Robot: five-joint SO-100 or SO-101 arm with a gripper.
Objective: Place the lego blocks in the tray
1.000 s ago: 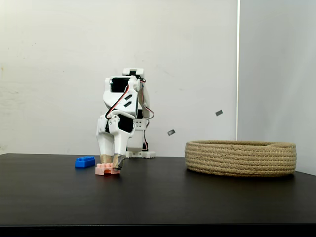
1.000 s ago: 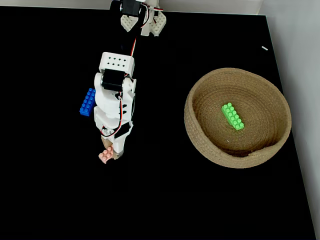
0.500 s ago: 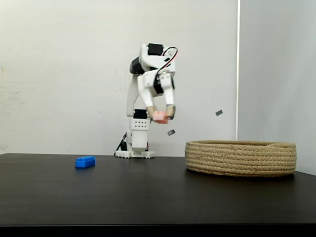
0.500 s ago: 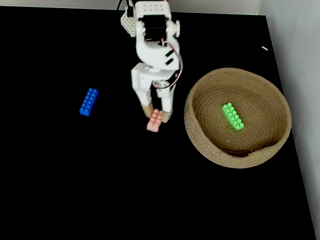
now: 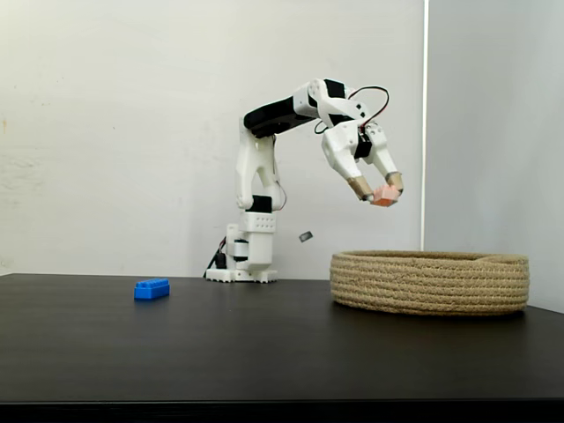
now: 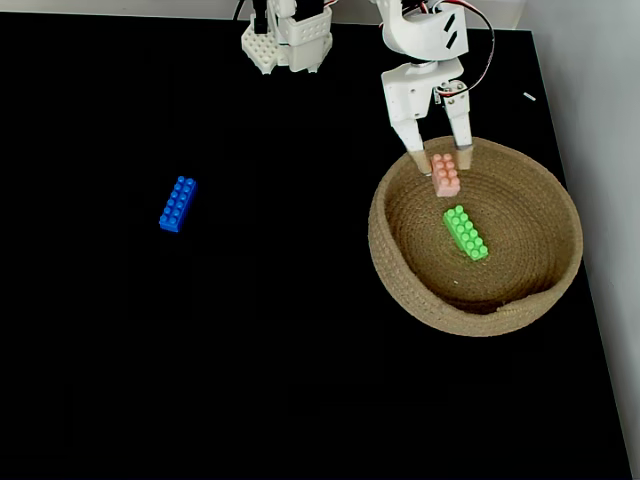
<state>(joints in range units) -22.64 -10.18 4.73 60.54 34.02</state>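
Tray point(image 5: 430, 282): round coiled-rope basket on a black table point(image 5: 264, 344), right of the arm's base in the side fixed view; in the fixed view from above point(image 6: 400, 265) it lies at the table's right side, near the right edge.

Arm point(image 5: 264, 159): white, base at the back of the table, reaching out towards the tray.

Gripper point(image 5: 381, 192): held in the air above the tray's left rim in the side view, well clear of the rope. From above point(image 6: 441, 162) it sits over the tray's back rim. The two fingers point(image 6: 414, 152) are opening around the pink brick, one on each side.

Pink brick point(image 5: 384, 196): just being let go between the fingertips, off every surface. From above point(image 6: 445, 174) it shows studs up, over the inner back part of the tray, just behind the green brick.

Green brick point(image 6: 466, 233): lying on the tray floor, studs up, set at a slant, near the middle of the tray.

Blue brick point(image 5: 152, 289): on the table, well left of the tray and left of the arm's base in the side view; from above point(image 6: 177, 204) it lies studs up, far from the tray, apart from everything else.

Wall point(image 5: 123, 132): plain white, behind the table.
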